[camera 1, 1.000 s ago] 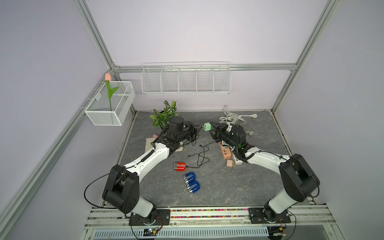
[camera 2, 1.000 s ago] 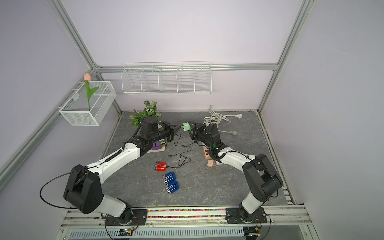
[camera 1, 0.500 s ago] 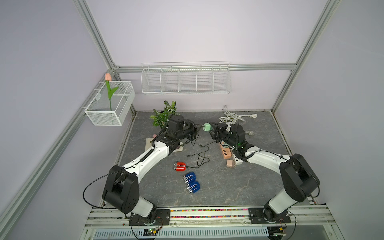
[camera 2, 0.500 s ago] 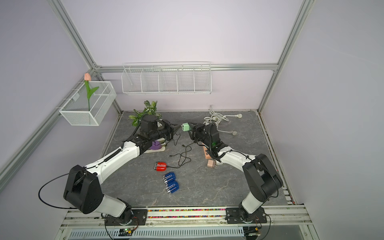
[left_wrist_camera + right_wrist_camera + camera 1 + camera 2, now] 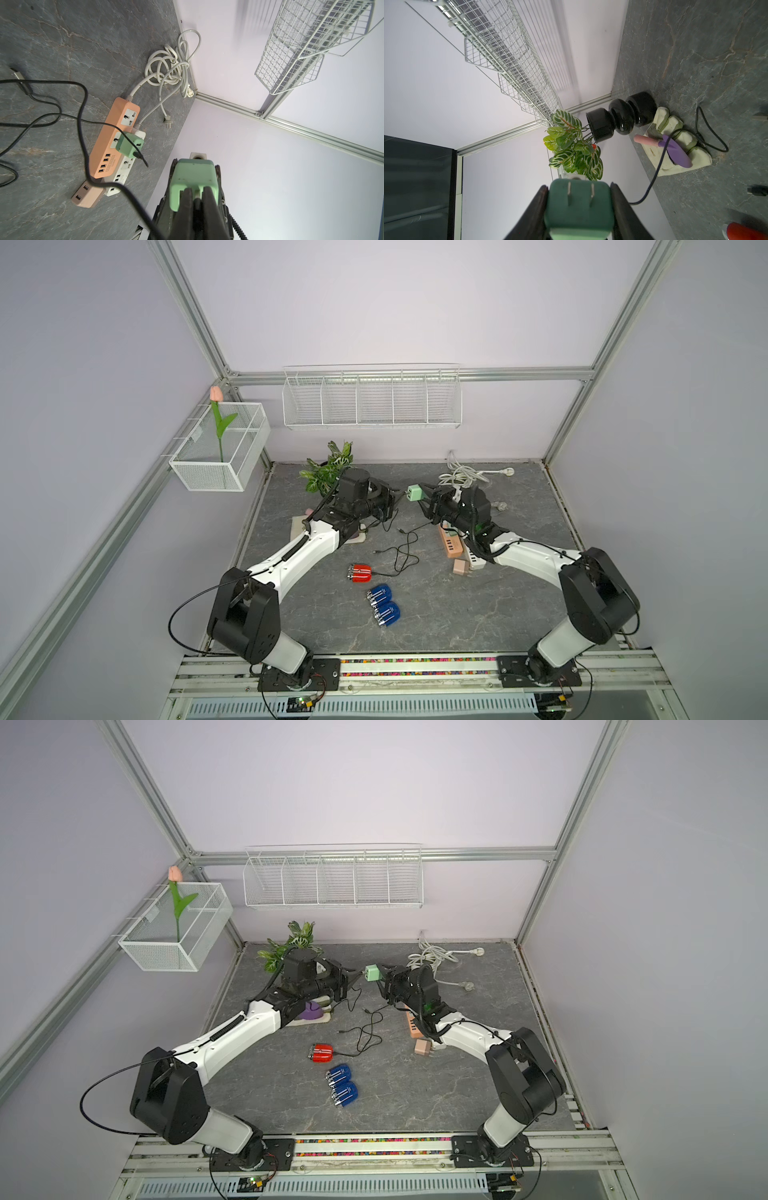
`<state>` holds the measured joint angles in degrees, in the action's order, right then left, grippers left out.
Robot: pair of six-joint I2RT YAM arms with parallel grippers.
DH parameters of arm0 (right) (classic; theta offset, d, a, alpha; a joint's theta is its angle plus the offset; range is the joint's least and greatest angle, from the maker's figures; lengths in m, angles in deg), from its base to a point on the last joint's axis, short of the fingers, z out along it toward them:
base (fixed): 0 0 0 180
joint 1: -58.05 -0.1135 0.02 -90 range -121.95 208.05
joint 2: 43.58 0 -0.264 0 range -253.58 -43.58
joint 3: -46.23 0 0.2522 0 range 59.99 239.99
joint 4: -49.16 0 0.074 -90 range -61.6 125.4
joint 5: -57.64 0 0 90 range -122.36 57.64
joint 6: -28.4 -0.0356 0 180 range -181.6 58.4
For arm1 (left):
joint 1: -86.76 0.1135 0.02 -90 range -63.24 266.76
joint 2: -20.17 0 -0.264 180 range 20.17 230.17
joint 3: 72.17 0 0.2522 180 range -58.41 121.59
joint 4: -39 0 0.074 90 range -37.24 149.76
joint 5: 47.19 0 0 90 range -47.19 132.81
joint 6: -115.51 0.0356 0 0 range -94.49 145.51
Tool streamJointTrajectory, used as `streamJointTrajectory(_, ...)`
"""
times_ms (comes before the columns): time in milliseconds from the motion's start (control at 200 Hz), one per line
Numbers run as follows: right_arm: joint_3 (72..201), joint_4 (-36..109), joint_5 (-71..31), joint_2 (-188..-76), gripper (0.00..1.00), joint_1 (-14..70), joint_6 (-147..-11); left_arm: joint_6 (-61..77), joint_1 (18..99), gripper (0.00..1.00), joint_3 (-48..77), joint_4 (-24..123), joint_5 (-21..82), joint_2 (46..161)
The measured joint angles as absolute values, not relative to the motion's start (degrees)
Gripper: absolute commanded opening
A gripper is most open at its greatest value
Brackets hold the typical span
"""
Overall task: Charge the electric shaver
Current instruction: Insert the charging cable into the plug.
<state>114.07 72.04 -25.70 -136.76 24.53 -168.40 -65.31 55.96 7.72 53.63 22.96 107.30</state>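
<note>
A red electric shaver lies mid-table with a black cable running from it. Two blue shavers lie just in front of it. My right gripper is shut on a green charger adapter, held above the table with its two prongs facing the wrist camera. My left gripper is shut on a black cable plug whose tip sits at the adapter's port face.
An orange power strip beside a white strip carries a second green adapter. A pink adapter, a coiled white cord, a potted plant, a purple item on a cream holder and a wire wall shelf surround the arms.
</note>
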Motion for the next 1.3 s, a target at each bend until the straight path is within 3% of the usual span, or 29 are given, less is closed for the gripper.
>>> streamJointTrajectory(1300, 116.9, 66.9, -29.8, -137.0, 0.07, 23.4, -170.9, -61.0, 55.7, 0.0, 11.8, 55.3, 23.8, 110.2)
